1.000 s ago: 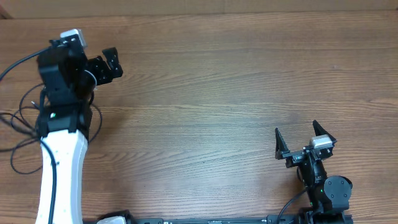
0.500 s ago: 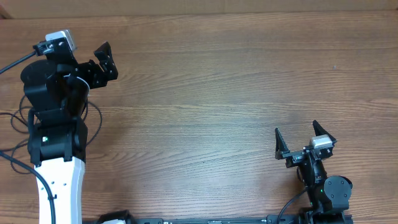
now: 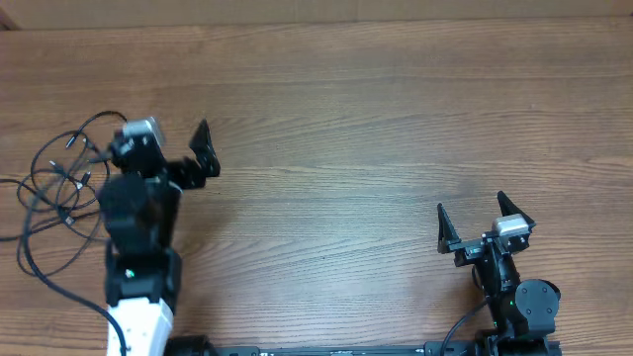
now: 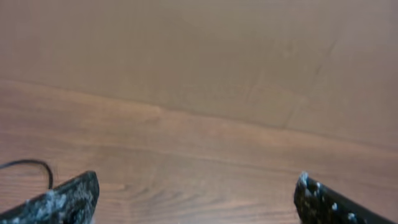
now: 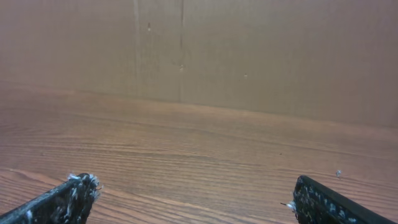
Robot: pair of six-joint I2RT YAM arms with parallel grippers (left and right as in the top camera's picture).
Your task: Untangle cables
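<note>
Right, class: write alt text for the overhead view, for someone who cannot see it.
Thin black cables with silver-grey plug tips lie tangled at the left edge of a brown wooden table. The left gripper and right gripper have open, empty jaws.

You've got the cables (image 3: 59,188) in a loose tangle at the table's (image 3: 346,119) left edge, left gripper (image 3: 201,156) near them, right gripper (image 3: 473,214) well apart, jaws spread.
</note>
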